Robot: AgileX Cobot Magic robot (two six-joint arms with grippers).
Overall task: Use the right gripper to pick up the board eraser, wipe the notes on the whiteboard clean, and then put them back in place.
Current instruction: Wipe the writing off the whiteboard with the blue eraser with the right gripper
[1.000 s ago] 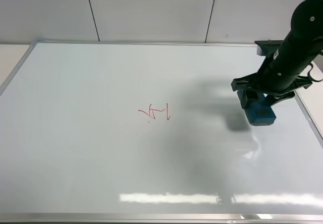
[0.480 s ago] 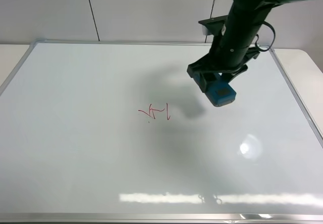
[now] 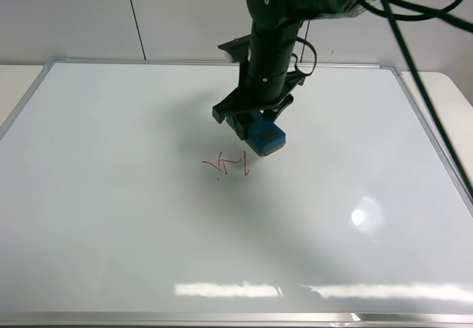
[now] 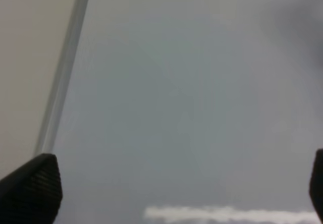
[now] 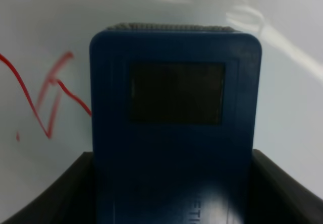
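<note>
While the right claw [image 3: 257, 125] is gripping the eraser [image 3: 267, 139], the notes [image 3: 228, 165] are lying just beside it, leftward and nearer the front edge of the whiteboard [image 3: 111, 232].

The exterior high camera sits above the near long edge of the large glossy white, silver-framed whiteboard [image 3: 111, 232] and is angled down toward the grey wall [image 3: 207, 10]. Nearly the whole board is in frame. The left wrist camera views bare board and one silver-grey frame strip [image 4: 63, 77] at close range. The right wrist camera is closest, on the teal-blue rectangular board eraser [image 5: 174, 118] and thin red marker notes [image 5: 45, 93], both shared with the exterior view.
</note>
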